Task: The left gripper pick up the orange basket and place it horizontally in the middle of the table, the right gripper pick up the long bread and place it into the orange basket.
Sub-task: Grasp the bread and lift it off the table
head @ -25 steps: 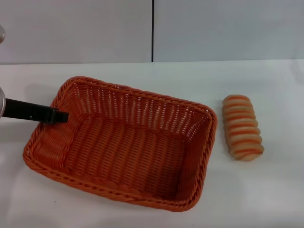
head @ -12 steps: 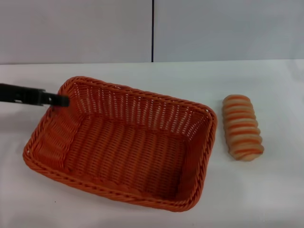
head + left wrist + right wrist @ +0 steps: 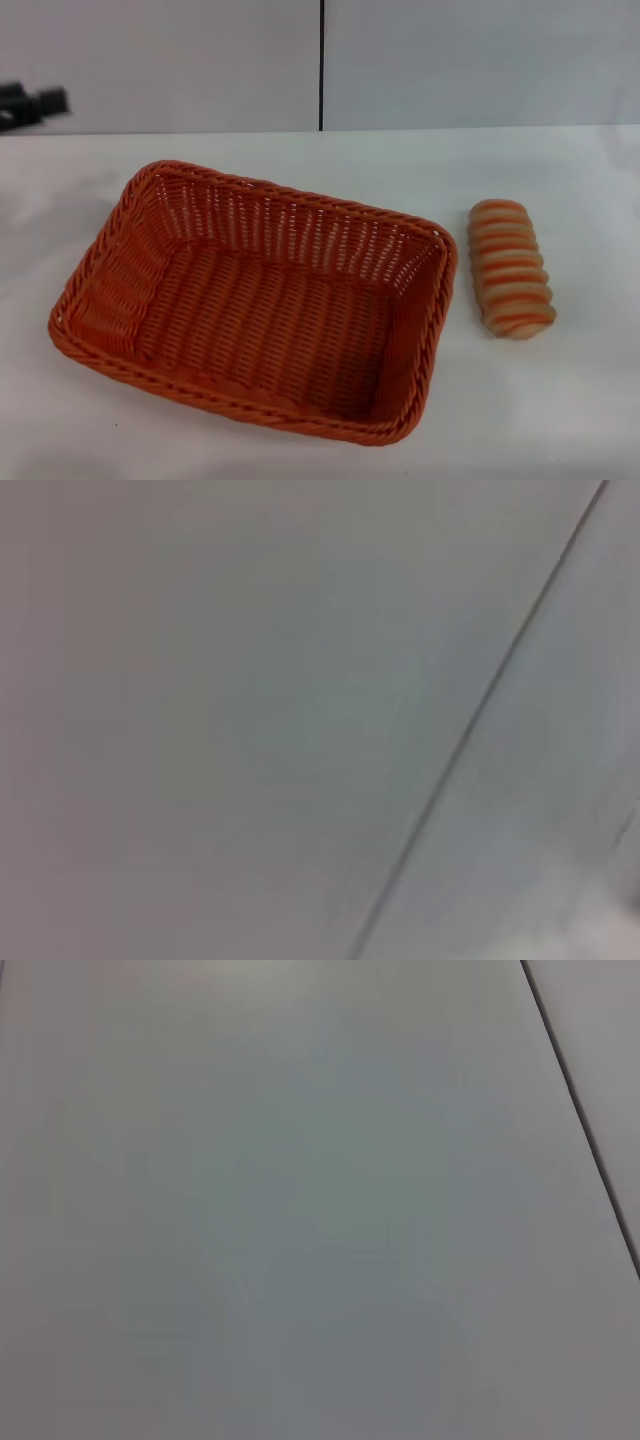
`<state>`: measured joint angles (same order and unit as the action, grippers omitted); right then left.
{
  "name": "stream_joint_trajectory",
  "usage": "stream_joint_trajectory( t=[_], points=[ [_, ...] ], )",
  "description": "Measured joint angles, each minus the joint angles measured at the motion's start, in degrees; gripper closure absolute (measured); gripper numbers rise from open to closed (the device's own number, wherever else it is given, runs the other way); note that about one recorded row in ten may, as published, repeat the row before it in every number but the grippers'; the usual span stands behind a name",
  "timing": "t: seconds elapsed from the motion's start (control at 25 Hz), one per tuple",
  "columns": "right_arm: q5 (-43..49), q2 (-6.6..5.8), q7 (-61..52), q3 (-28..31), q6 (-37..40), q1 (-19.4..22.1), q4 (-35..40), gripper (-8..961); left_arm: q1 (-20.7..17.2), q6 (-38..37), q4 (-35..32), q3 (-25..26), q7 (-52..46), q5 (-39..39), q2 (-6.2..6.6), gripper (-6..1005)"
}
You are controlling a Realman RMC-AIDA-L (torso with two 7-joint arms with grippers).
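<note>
The left gripper (image 3: 40, 103) hangs at the far left edge of the head view, lifted clear of the table (image 3: 560, 400) — blurred, so whether its fingers are spread or pressed together cannot be told. Below it and off to its right sits the orange basket (image 3: 255, 300), empty and slightly skewed, well apart from the gripper. The long bread (image 3: 511, 267) lies on the table just beyond the basket's far end — farthest from the gripper.
</note>
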<state>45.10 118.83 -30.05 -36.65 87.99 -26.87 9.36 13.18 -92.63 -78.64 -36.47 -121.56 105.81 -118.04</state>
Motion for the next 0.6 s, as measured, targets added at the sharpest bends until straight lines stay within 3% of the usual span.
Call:
stream_joint_trajectory(
  t=[0.2,0.36,0.6],
  points=[
    [0.1,0.0,-0.1,0.0,0.0,1.9,0.0,343,-1.5,-2.5,16.4,10.1,23.4,-14.7,0.0,194],
    [1.8,-0.1,-2.8,-0.7,0.3,3.4,1.4,344,-1.8,-3.5,25.9,15.5,37.1,-18.3,0.0,195],
    [14.4,0.09,-20.5,-1.1,-1.1,9.5,17.0,345,-2.5,-4.3,38.0,18.3,54.5,-19.9,0.0,197]
  ],
)
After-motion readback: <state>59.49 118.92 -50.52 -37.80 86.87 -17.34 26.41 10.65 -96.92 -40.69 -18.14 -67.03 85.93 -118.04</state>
